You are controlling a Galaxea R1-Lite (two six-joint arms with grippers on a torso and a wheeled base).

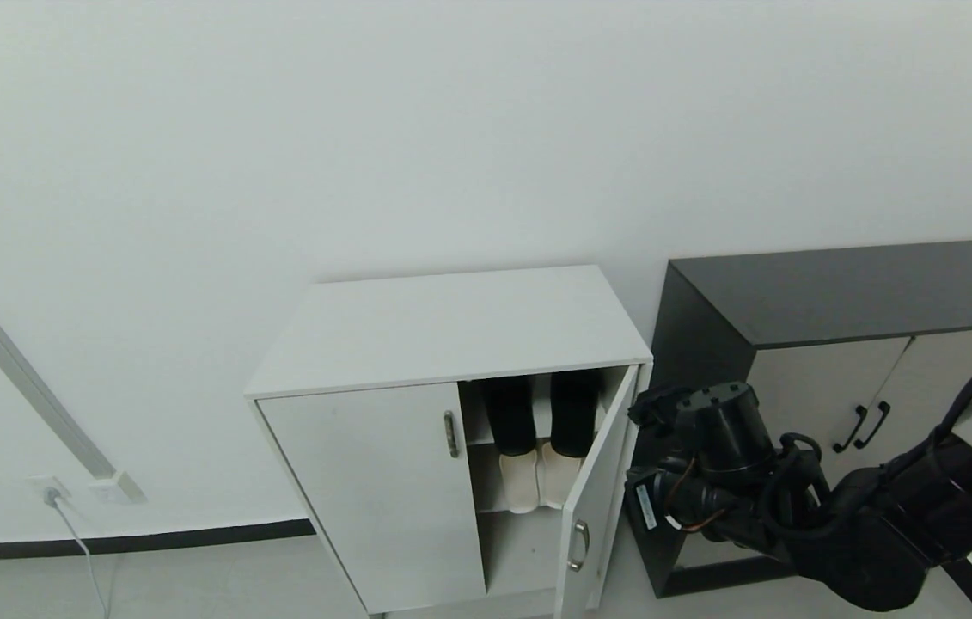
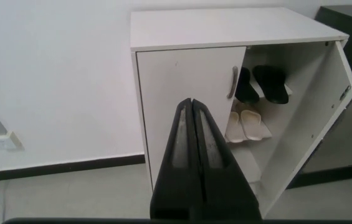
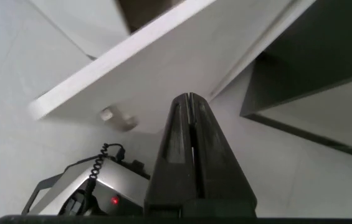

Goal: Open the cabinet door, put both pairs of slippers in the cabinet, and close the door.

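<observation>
The white cabinet (image 1: pixel 451 327) stands against the wall with its left door (image 1: pixel 374 490) closed and its right door (image 1: pixel 593 490) swung partly open. Inside, a black pair of slippers (image 1: pixel 541 413) lies on the upper shelf and a cream pair (image 1: pixel 537 481) on the shelf below. My right arm (image 1: pixel 726 481) is just outside the open door. My right gripper (image 3: pixel 190 96) is shut and empty, close to the door's outer face (image 3: pixel 182 68) near its handle (image 3: pixel 107 115). My left gripper (image 2: pixel 191 102) is shut and empty, held back from the closed door, with both pairs (image 2: pixel 253 106) in sight.
A dark cabinet (image 1: pixel 846 292) with two closed doors stands right beside the white one, just behind the open door. A wall socket with a cable (image 1: pixel 51 494) is at the lower left. Bare floor lies in front of both cabinets.
</observation>
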